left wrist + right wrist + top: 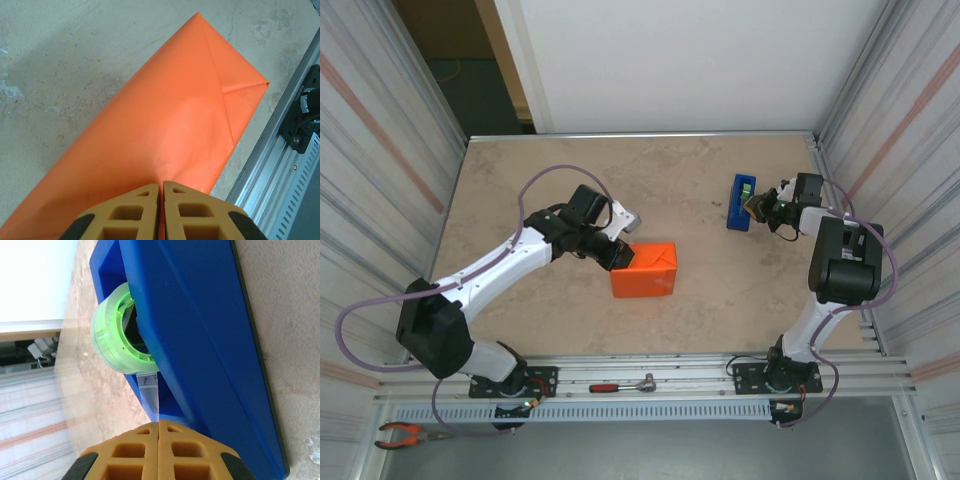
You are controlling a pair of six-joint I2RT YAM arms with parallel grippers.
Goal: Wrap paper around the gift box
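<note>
Two arms at work; orange paper (645,272) lies in the middle of the counter (520,190), folded into a boxy parcel, likely light, thin and crease-prone, best held at folded edges; left gripper (161,186) jaws are shut at its left edge; right gripper (159,424) jaws pinch the clear tape strip (150,395) from the blue tape dispenser (200,340).

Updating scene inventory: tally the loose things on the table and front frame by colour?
Orange: 2, orange paper parcel, orange-handled metal pliers
Blue: 1, blue plastic tape dispenser
Green: 1, green roll of clear tape
Red: 1, red-handled metal hand tool
Total: 5
</note>
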